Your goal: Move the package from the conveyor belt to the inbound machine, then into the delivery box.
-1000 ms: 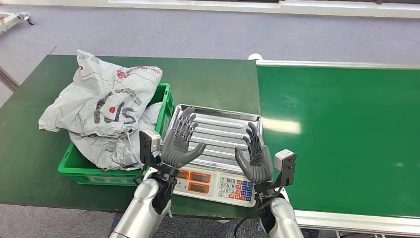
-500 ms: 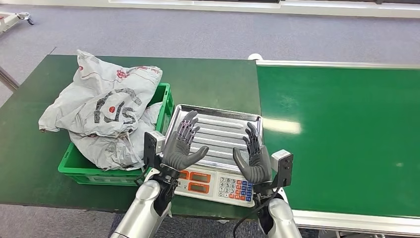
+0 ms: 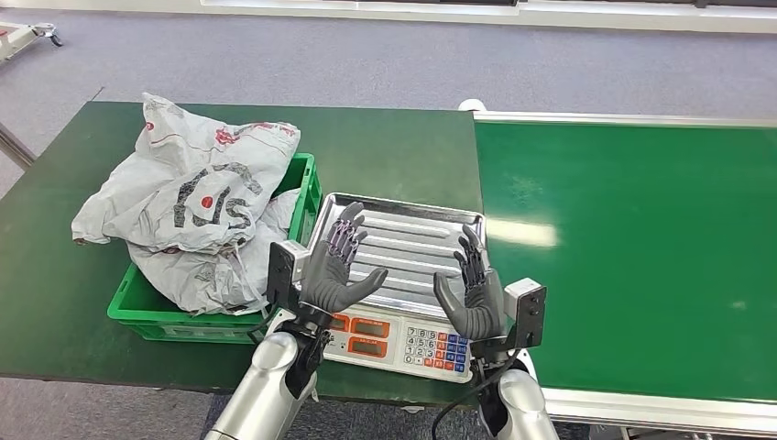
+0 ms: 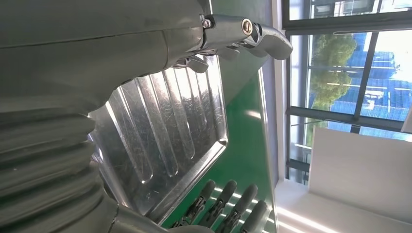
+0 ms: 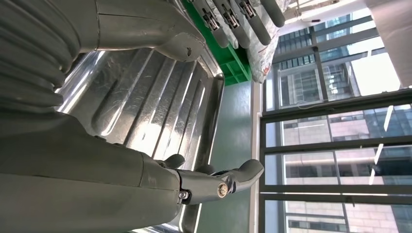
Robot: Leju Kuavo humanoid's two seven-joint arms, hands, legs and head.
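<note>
Head view, left to right: you've got the packages (image 3: 197, 206), grey-white poly mailers with dark lettering, heaped at centre left in the green crate (image 3: 307, 197), spilling over its far and left rims onto the dark green table (image 3: 394, 147). Just right of the crate sits the scale (image 3: 403, 341), with its ribbed steel tray (image 3: 412, 234) bare at frame centre and its orange displays and keypad at the near edge. Left hand (image 3: 332, 268) hovers over the tray's left side, fingers spread wide, palm turned inward, holding nothing. Right hand (image 3: 472, 293) mirrors it over the tray's right side, also spread wide and empty. Palms face each other with the tray between them. Conveyor belt (image 3: 632, 247) fills the right half of the frame, brighter green, butted against the table. Grey floor (image 3: 385, 60) runs across the top.
</note>
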